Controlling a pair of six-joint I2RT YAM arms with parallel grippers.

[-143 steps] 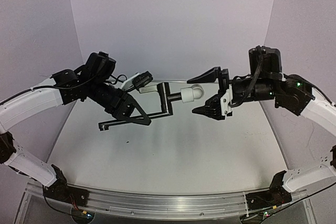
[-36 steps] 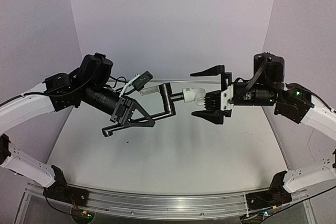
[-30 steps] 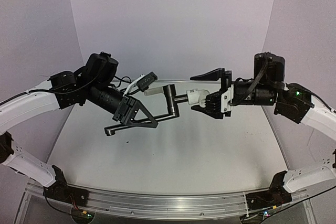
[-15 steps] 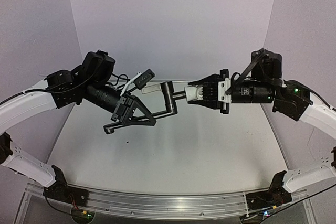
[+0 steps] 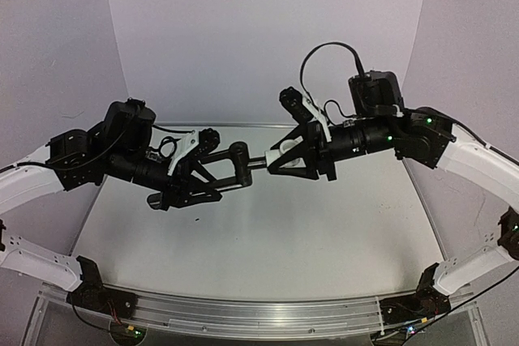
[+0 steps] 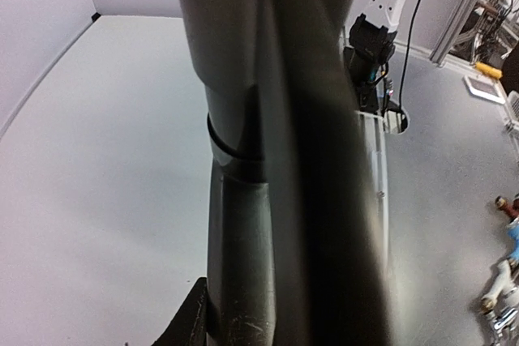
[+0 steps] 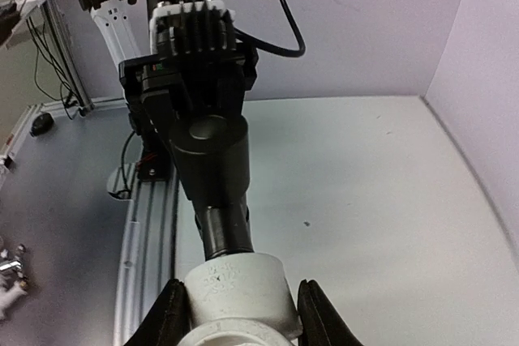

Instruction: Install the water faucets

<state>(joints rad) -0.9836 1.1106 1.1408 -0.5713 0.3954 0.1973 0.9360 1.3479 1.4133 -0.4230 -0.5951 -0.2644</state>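
The water faucets hang in mid-air between my two arms, joined as one piece. The slim black pipe [image 5: 238,161] runs from my left gripper [image 5: 209,177], which is shut on it, to a short shaft ending in the white fitting [image 5: 279,154]. My right gripper [image 5: 285,161] is shut on that fitting. In the right wrist view the white fitting [image 7: 240,288] sits between both fingers [image 7: 169,318], with the black pipe [image 7: 212,169] entering it from above. In the left wrist view the pipe [image 6: 268,135] fills the frame and hides most of my left gripper [image 6: 268,322].
The white table [image 5: 268,241] lies well below the held parts. An aluminium rail [image 5: 243,313] runs along its near edge, and white walls close the back and sides. Small loose fittings [image 6: 507,224] lie beyond the table edge in the left wrist view.
The right gripper has shut on the white fitting and rolled its wrist over. The left gripper has swung lower and left with the pipe still in it.
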